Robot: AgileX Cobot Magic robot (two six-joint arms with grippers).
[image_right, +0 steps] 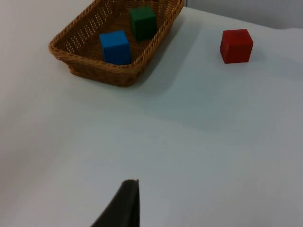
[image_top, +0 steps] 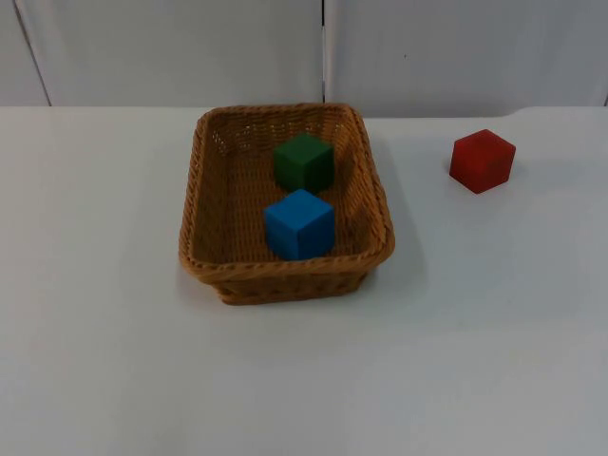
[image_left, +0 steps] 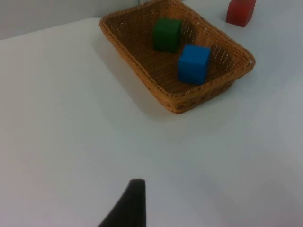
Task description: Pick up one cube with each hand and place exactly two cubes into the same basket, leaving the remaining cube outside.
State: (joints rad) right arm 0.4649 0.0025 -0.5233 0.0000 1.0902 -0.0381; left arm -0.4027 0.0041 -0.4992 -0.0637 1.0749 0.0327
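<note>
- Wicker basket [image_top: 285,271] sits mid-table; green cube [image_top: 304,162] & blue cube [image_top: 299,224] both inside it, green toward the far wall, blue nearer the front rim, close together but look apart
- Red cube [image_top: 482,161] outside on bare white table [image_top: 114,361], well apart from basket on its right side, near the grey partition [image_top: 171,47]
- Judgement: layout fits the goal – two in one basket, one left out – so task looks done, nothing more to place
- Left gripper [image_left: 129,205]: one dark fingertip seen over bare table, basket w/ both cubes well ahead of it; holds nothing visible, can't tell if wide or narrow
- Right gripper [image_right: 122,203]: same, over bare table, basket and red cube both well ahead; spread can't be told
- Both arms seem parked back, clear of the basket, prob. waiting
</note>
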